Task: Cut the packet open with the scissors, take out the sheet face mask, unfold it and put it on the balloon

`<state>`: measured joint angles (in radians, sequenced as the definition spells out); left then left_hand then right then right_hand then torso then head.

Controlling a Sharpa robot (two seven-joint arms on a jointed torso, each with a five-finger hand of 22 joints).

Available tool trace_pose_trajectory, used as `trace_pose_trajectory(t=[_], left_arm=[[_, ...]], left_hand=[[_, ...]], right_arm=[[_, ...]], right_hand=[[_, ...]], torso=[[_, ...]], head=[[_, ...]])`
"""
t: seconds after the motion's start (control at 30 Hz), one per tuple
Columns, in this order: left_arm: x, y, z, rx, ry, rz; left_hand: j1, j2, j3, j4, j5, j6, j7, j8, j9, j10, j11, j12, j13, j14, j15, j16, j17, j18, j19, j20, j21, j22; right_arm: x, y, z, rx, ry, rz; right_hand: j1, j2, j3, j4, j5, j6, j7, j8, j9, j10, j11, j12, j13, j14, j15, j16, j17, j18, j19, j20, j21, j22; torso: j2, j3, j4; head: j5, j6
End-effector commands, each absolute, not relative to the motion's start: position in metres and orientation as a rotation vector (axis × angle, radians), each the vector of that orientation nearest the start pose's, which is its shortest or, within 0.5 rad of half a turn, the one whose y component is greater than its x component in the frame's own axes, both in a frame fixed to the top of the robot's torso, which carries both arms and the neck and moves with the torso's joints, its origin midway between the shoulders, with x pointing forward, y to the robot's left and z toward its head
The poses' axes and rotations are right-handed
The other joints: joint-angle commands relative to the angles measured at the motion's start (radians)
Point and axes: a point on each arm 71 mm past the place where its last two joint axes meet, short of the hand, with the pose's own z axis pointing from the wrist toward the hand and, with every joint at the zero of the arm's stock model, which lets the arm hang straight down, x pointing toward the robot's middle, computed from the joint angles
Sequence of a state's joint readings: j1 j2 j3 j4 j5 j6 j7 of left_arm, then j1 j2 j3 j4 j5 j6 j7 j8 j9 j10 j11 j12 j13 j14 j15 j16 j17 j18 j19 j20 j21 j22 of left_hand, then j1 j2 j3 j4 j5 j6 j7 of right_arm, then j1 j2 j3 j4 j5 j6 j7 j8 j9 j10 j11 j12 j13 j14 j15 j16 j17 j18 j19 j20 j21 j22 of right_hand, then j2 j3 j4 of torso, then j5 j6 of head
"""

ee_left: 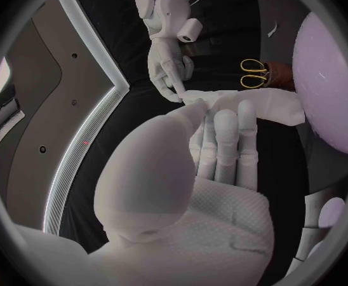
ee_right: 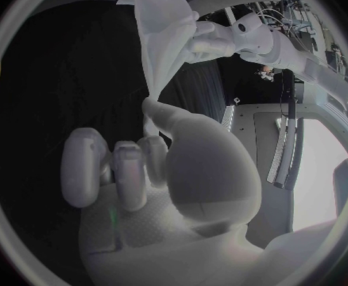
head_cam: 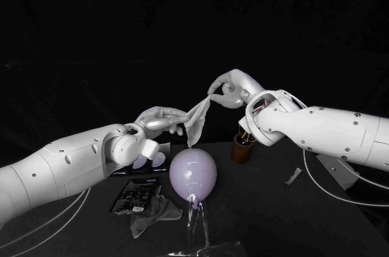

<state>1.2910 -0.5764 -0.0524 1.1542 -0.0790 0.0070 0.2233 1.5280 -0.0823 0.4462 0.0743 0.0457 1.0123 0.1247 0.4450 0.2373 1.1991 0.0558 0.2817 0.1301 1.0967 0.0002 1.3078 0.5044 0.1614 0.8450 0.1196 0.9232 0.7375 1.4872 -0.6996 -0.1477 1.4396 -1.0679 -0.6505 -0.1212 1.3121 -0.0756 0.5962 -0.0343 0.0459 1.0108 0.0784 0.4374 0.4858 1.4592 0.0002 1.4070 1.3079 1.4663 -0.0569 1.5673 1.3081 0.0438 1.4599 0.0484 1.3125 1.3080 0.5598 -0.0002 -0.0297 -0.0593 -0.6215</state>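
Unfolding mask (head_cam: 197, 117) above balloon (head_cam: 193, 172), pinching left edge with left hand (head_cam: 162, 121), right corner with right hand (head_cam: 227, 91). Next likely needing wider spreading, then lowering.

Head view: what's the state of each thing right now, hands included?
balloon: inflated, upright, bare.
mask: out of its packet, held in the air above the balloon, hanging partly folded.
packet: lying flat beside the balloon.
scissors: standing in the brown holder.
left hand: pinches one end of the mask.
right hand: pinches the other end, higher up.
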Motion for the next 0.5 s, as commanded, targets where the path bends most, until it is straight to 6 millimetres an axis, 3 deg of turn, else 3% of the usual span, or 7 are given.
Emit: trace_pose_trajectory(t=[0.03,0.5], left_arm=[[0.558,0.158,-0.159,-0.93,1.699,-1.652],[0.57,0.166,-0.139,-0.854,1.713,-1.576]], left_hand=[[-0.01,0.003,0.005,-0.002,0.003,-0.006,0.001,0.003,0.054,0.004,0.003,0.0,0.002,-0.008,0.001,0.005,-0.003,0.017,-0.009,0.001,0.004,0.002],[-0.037,0.017,0.027,-0.023,0.002,-0.035,0.005,0.023,0.095,-0.02,0.008,0.017,0.022,-0.09,0.01,0.007,-0.046,0.012,-0.061,0.017,0.018,0.027]], right_arm=[[0.533,-0.168,-0.067,0.169,1.313,0.796],[0.54,-0.174,-0.065,0.161,1.268,0.807]], right_hand=[[0.006,-0.004,0.006,-0.001,0.003,0.01,0.0,0.005,0.001,0.029,0.002,0.003,0.151,0.104,-0.003,0.004,0.263,0.008,0.008,-0.001,-0.002,0.193],[0.006,-0.004,0.006,-0.001,0.003,0.009,0.001,0.005,0.001,0.029,0.002,0.002,0.15,0.104,-0.003,0.004,0.263,0.008,0.008,-0.001,-0.004,0.193]], torso=[[0.001,0.0003,-0.0006],[0.001,0.0022,-0.0002]], head=[[0.001,-0.001],[0.0,0.001]])
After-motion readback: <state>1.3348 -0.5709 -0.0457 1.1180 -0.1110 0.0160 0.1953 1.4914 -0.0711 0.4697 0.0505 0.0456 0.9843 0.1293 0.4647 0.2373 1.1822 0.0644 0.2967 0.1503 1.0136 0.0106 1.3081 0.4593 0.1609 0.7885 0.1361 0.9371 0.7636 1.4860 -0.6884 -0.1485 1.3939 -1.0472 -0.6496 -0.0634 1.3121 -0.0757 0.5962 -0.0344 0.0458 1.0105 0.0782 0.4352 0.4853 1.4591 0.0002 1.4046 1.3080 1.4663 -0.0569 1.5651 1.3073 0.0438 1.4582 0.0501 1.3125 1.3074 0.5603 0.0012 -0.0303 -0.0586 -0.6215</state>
